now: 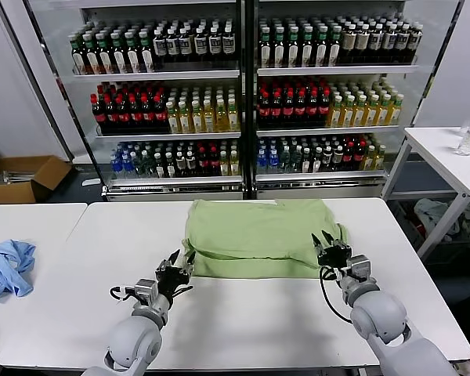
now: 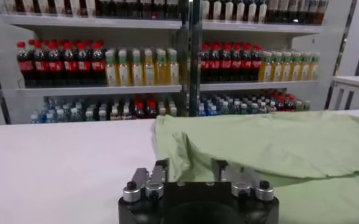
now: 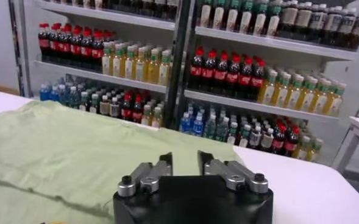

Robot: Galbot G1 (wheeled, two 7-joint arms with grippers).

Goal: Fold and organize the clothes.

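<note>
Hovering low | left gripper (image 1: pixel 180 259), right gripper (image 1: pixel 326 240) fingers released beside folded polo shirt (image 1: pixel 258 235)

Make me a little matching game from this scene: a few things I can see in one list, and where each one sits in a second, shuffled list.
Things:
1. green shirt
2. blue cloth
3. cardboard box
4. left hand

Places:
A. on the floor, far left, beside the drinks shelves
B. folded in the middle of the big white table
C. at the shirt's near left corner, fingers apart
D. crumpled on the smaller table to the left

Pairs: 1-B, 2-D, 3-A, 4-C
</note>
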